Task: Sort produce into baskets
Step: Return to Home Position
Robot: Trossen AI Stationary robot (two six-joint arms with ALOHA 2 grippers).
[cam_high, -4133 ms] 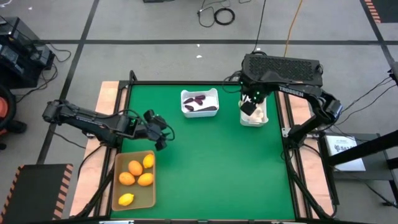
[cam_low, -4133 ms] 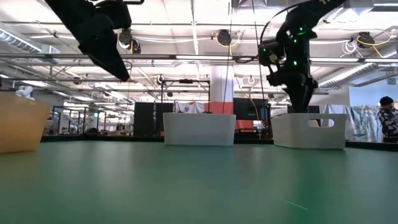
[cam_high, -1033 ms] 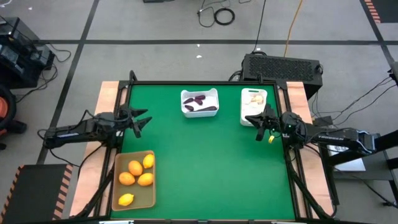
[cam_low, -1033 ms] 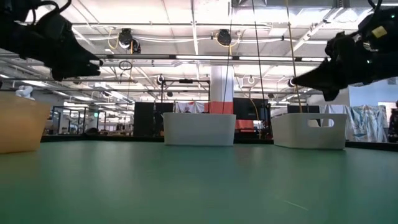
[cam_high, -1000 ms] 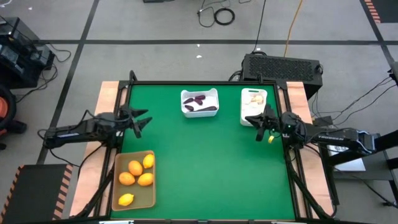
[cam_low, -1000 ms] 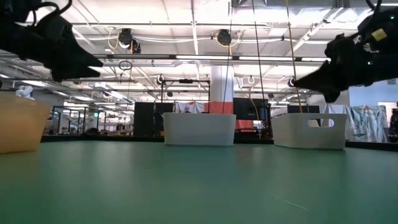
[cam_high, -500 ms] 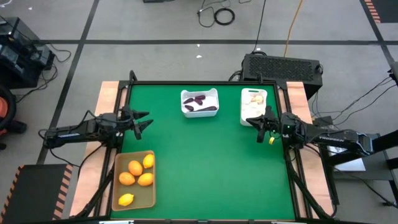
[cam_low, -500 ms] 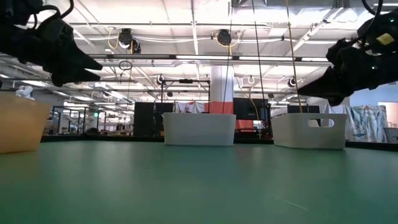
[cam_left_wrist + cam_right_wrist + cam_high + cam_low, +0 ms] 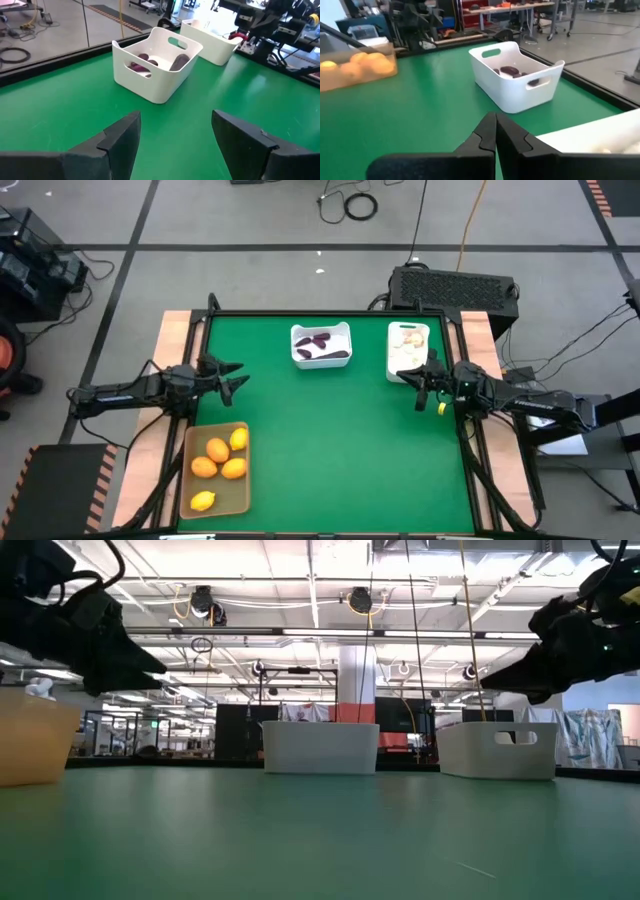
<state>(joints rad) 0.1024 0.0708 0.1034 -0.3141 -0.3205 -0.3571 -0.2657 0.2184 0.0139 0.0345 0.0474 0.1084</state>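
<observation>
Orange and yellow fruits (image 9: pixel 218 459) lie in the tan tray (image 9: pixel 245 485) at the near left. Dark purple pieces (image 9: pixel 322 343) lie in the white squarish bin (image 9: pixel 296 350) at the far middle. White bulbs (image 9: pixel 408 337) lie in the narrower white bin (image 9: pixel 391 352) at the far right. My left gripper (image 9: pixel 236 379) hovers open over the table's left side, beyond the tray, and in the left wrist view its fingers (image 9: pixel 122 140) point at the squarish bin (image 9: pixel 155 75). My right gripper (image 9: pixel 417 386) hovers shut beside the narrow bin's near end, shown shut in its wrist view (image 9: pixel 495 132).
The green mat (image 9: pixel 330 440) lies bare between the three containers. A black frame edges the table (image 9: pixel 470 450). A dark box (image 9: pixel 455 285) stands beyond the far right corner, and cables lie on the floor around the table.
My left gripper has sunk a little toward the table and stays open. My right gripper has drawn back from over the narrow bin, tilted up toward level and closed. The produce and the containers have not moved.
</observation>
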